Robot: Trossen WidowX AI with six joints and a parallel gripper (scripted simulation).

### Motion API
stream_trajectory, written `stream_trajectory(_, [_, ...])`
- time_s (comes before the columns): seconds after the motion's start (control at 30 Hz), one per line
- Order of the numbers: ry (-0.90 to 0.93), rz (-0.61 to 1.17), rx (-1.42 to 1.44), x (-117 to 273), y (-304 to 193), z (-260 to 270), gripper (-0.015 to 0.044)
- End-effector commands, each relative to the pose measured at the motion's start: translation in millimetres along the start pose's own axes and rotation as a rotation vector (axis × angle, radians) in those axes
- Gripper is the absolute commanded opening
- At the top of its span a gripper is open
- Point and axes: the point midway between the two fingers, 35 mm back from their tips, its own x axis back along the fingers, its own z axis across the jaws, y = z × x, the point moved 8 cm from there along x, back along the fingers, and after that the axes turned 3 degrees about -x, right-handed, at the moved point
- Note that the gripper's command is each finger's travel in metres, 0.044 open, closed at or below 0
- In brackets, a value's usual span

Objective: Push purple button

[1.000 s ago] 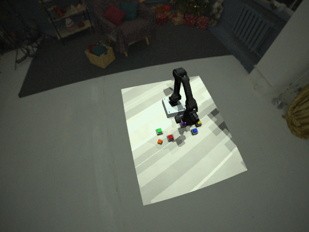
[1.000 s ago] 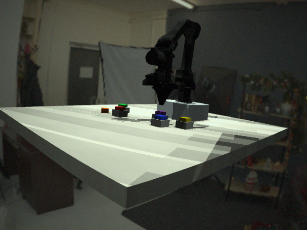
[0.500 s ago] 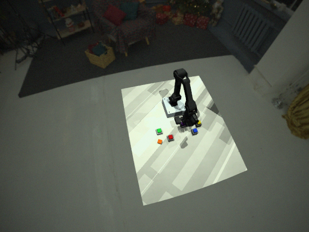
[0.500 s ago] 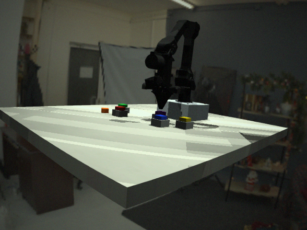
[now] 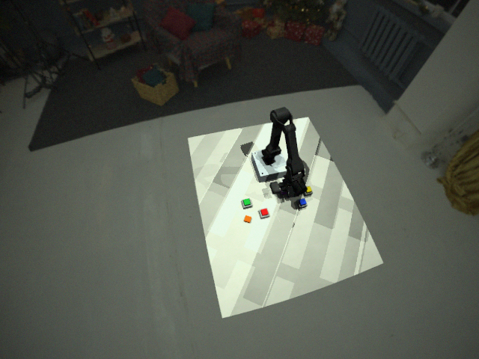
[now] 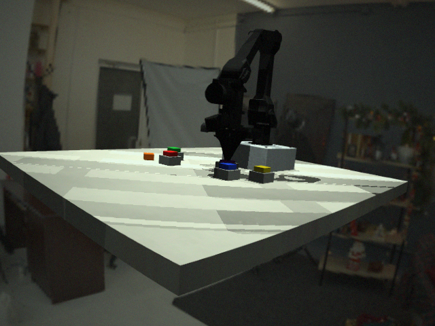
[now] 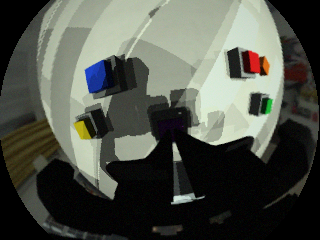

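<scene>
With the fingers pressed together to a single point and gripping nothing, the tip sits right at the purple button, which the wrist view shows directly under it; actual contact cannot be told for sure. In the exterior view only a thin purple sliver shows beneath the dark tip, just behind the blue button. Taking the purple button as landmark: the blue button lies just beside it toward the desk's near edge, the yellow button just beside it on the side away from the red and green buttons. Well apart on the other side stand the red button and the green button, with the orange block just beyond the red one. All rest on the pale striped desk.
</scene>
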Motion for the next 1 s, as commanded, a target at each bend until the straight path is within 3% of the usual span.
stream_trajectory(0.0, [0.001,0.005,-0.006,-1.7,-0.7,0.0,0.002])
stream_trajectory(0.37, [0.001,0.005,-0.006,-1.7,-0.7,0.0,0.002])
stream_trajectory(0.5, [0.001,0.004,-0.006,29.6,-0.1,0.1,0.002])
stream_trajectory(0.63, [0.001,0.004,-0.006,32.4,-0.3,0.1,0.002])
stream_trajectory(0.97, [0.022,0.001,0.075,61.2,24.9,70.0,0.0283])
